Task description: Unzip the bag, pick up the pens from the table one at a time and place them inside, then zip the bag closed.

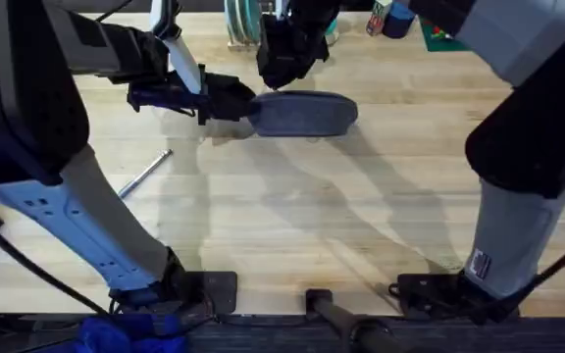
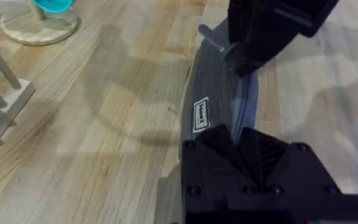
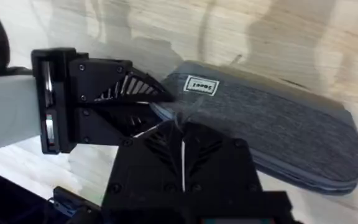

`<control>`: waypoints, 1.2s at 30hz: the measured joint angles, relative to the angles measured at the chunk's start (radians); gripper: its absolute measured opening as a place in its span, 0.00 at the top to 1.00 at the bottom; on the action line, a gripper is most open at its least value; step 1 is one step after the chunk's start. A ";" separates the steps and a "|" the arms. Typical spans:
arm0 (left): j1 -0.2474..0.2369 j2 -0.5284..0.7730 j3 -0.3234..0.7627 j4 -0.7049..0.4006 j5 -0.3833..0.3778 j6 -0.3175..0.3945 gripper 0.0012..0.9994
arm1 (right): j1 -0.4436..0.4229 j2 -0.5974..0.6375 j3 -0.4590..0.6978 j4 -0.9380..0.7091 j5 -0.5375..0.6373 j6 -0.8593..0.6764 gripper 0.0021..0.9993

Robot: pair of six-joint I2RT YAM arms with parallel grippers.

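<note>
The blue-grey bag lies flat at the back middle of the table. My left gripper is shut on the bag's left end; in its wrist view the fingers clamp the fabric. My right gripper comes down from the far side near that same end. Its fingers are together on the zip line of the bag, close to the left gripper. A small silver piece sticks out beside the right gripper. One silver pen lies on the table, left of centre.
A round wooden stand with a teal piece stands beyond the bag's right half, and a wooden peg rack beyond its left end. Coloured items sit along the far edge. Bare wood stretches between the bag and the arm bases.
</note>
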 joint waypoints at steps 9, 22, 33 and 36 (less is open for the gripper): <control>0.000 0.000 0.000 0.000 0.000 0.000 0.96 | 0.021 0.000 0.000 0.029 0.004 0.003 0.97; 0.007 0.000 0.000 0.000 0.000 0.000 0.96 | 0.027 0.000 0.000 0.050 0.007 0.023 0.97; 0.007 0.000 0.000 -0.001 0.000 0.000 0.96 | 0.055 0.033 0.000 0.073 0.003 0.030 0.97; 0.007 0.000 0.000 -0.001 0.000 0.000 0.96 | 0.055 0.033 0.000 0.073 0.002 0.030 0.97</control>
